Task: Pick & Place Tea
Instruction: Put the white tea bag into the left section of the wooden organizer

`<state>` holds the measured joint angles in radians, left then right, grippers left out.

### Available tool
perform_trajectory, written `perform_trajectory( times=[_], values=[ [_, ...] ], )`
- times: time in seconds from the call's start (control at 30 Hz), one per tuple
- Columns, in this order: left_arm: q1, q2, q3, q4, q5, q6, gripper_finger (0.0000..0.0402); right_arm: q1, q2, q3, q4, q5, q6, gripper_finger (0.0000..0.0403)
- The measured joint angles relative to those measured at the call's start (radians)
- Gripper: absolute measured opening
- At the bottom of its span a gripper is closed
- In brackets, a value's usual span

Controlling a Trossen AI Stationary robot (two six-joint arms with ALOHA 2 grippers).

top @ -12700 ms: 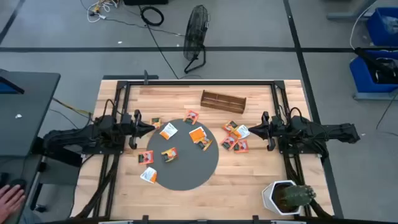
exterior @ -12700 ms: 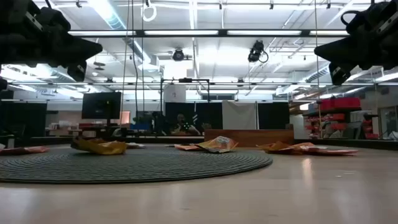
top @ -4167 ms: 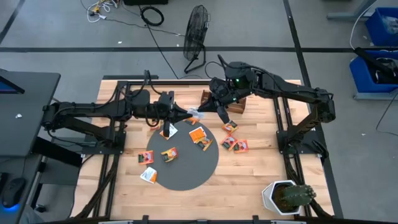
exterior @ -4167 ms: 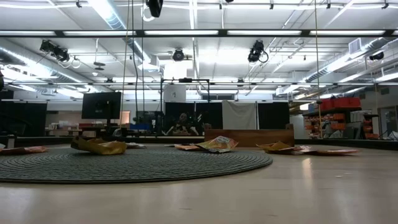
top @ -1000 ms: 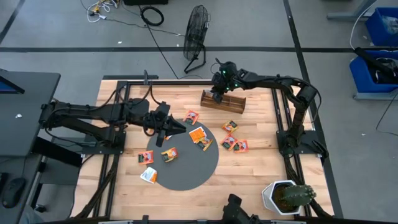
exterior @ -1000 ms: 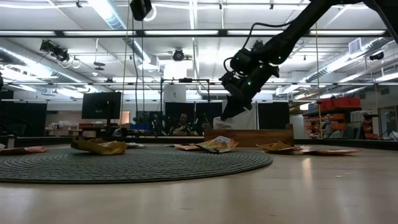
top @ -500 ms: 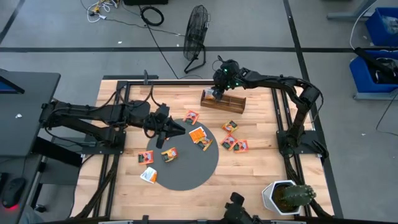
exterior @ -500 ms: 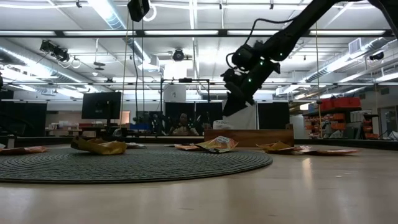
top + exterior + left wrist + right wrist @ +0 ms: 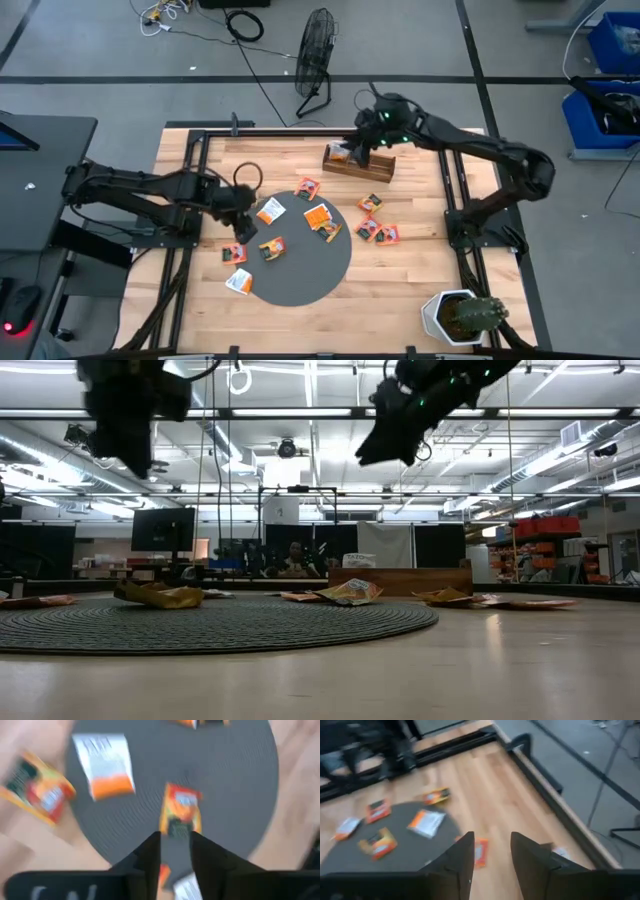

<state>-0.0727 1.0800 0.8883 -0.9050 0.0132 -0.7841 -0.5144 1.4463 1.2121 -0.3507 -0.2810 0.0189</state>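
Several small tea packets, mostly orange, lie on and around the grey disc (image 9: 300, 268). One white-and-orange packet (image 9: 270, 210) lies flat on the disc's far left part. My left gripper (image 9: 242, 228) hovers open at the disc's left rim, pointing steeply down. In the left wrist view its fingers (image 9: 175, 851) frame an orange packet (image 9: 181, 810) far below. My right gripper (image 9: 362, 148) hangs open and empty above the wooden tray (image 9: 362, 165). A white packet (image 9: 340, 152) lies in the tray's left end and shows above its wall (image 9: 357, 560).
A potted cactus (image 9: 462, 318) stands at the near right corner. Black frame rails (image 9: 320, 131) run along the far, left and right edges. A fan (image 9: 316, 60) stands on the floor beyond the far edge. Bare wood lies near the front edge (image 9: 330, 325).
My right gripper has risen from the tray and gone a little toward the table's right edge; the white packet stays in the tray. My left gripper has drawn back toward the left edge and tipped to point down. The white-and-orange packet that it had covered shows on the disc.
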Motion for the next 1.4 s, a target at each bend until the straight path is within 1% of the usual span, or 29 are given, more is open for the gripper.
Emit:
perform_trajectory(
  times=[0.07, 0.2, 0.3, 0.4, 0.5, 0.63, 0.77, 0.9, 0.97, 1.1, 1.23, 1.4],
  values=[
    [-0.031, -0.002, -0.029, 0.003, 0.009, -0.049, 0.0156, 0.047, -0.025, 0.000, -0.022, 0.009, 0.015, 0.0135],
    [-0.095, -0.002, -0.091, 0.026, 0.011, -0.110, 0.0215, 0.128, -0.037, 0.000, -0.036, 0.036, 0.112, 0.0133],
    [-0.141, -0.002, -0.131, 0.026, 0.027, -0.246, 0.0247, 0.180, -0.035, 0.000, -0.037, 0.048, 0.165, 0.0133],
    [-0.211, -0.002, -0.156, 0.026, 0.039, -0.423, 0.0261, 0.226, -0.027, 0.000, -0.049, 0.099, 0.191, 0.0133],
    [-0.299, -0.002, -0.167, 0.051, 0.044, -0.580, 0.0263, 0.261, -0.027, 0.000, -0.052, 0.130, 0.203, 0.0133],
    [-0.428, -0.001, -0.171, 0.121, 0.043, -0.651, 0.0263, 0.289, -0.025, 0.000, -0.056, 0.135, 0.209, 0.0133],
    [-0.539, 0.015, -0.171, 0.127, 0.042, -0.763, 0.0264, 0.298, -0.025, 0.000, -0.055, 0.135, 0.207, 0.0132],
    [-0.623, 0.066, -0.171, 0.129, 0.021, -0.872, 0.0263, 0.299, -0.025, 0.000, -0.050, 0.136, 0.189, 0.0132],
    [-0.642, 0.107, -0.171, 0.160, 0.015, -0.906, 0.0263, 0.299, -0.025, 0.000, -0.049, 0.137, 0.182, 0.0132],
    [-0.657, 0.210, -0.171, 0.251, 0.011, -0.908, 0.0263, 0.299, -0.025, 0.000, -0.047, 0.138, 0.182, 0.0132],
    [-0.659, 0.316, -0.171, 0.250, 0.018, -0.935, 0.0255, 0.299, -0.025, 0.000, -0.047, 0.138, 0.182, 0.0132],
    [-0.668, 0.385, -0.170, 0.283, 0.024, -0.933, 0.0237, 0.302, -0.025, 0.000, -0.047, 0.133, 0.195, 0.0132]
  ],
)
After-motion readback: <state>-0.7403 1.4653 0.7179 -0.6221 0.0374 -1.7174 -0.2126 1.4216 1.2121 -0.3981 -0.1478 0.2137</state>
